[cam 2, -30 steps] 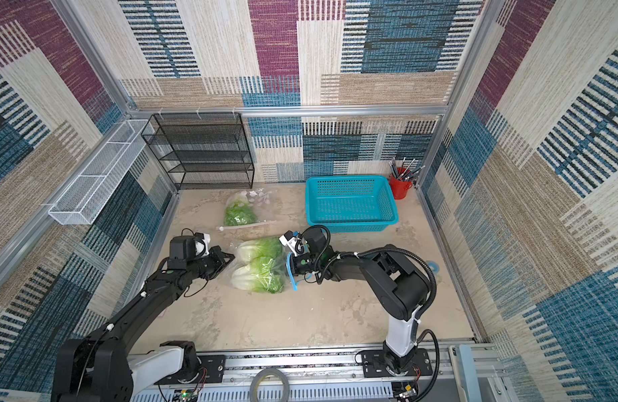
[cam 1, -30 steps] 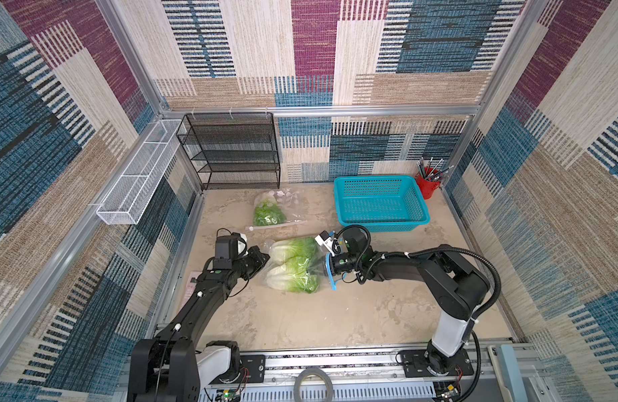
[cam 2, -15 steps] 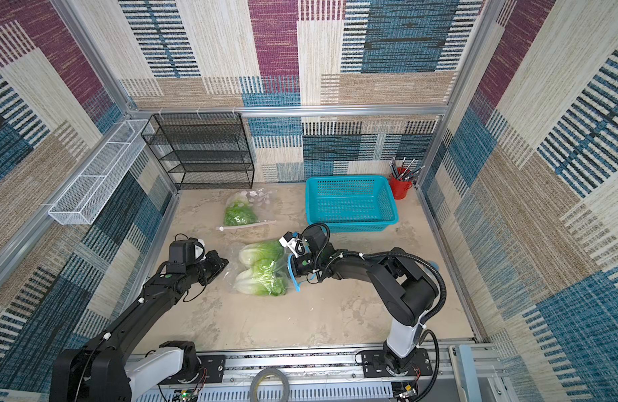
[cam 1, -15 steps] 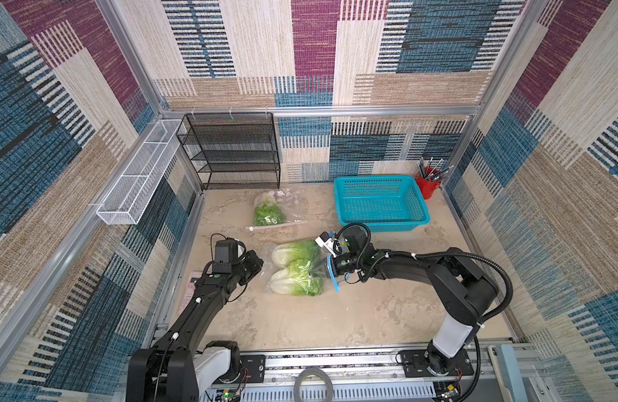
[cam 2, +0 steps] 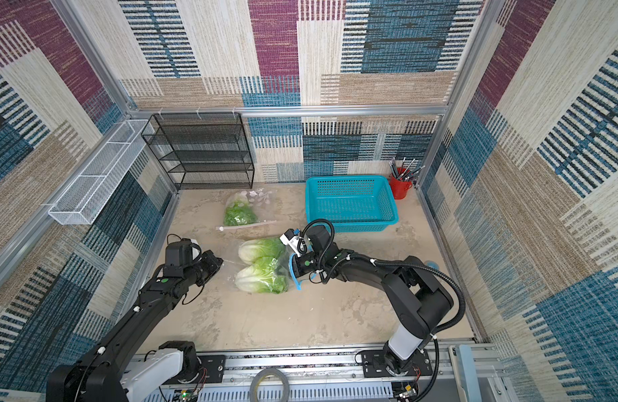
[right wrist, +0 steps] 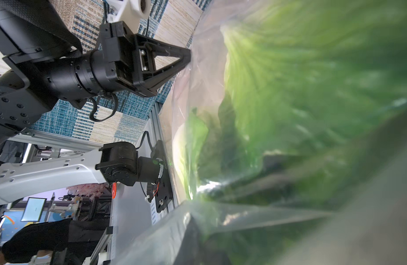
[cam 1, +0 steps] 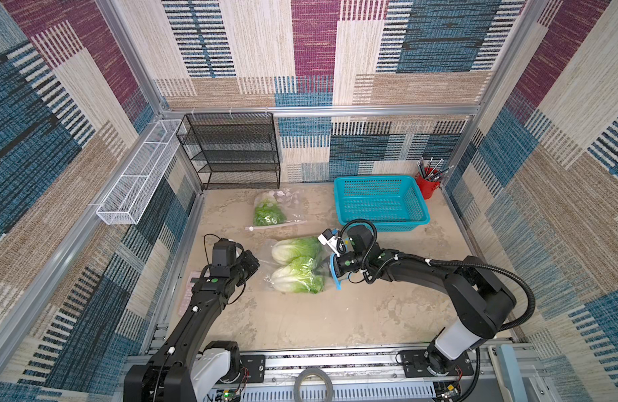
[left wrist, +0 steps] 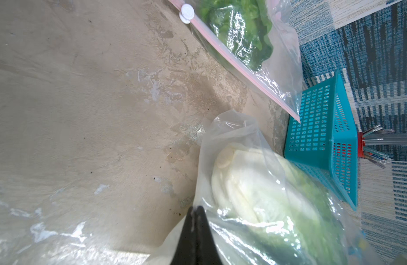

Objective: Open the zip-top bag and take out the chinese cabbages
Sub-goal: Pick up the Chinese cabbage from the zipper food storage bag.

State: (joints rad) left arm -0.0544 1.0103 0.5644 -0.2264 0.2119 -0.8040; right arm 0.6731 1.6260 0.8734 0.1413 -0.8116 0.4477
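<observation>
Now my left gripper [left wrist: 196,212], pinching the bag [left wrist: 230,130] by its tail, has eased back (right gripper [cam 1: 330,268] clamps its mouth); cabbages [cam 1: 295,268] remain inside.

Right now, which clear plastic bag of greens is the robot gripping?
The nearer clear bag of pale chinese cabbages, pinched by left gripper and right gripper; the pink-zipped bag lies untouched.
</observation>
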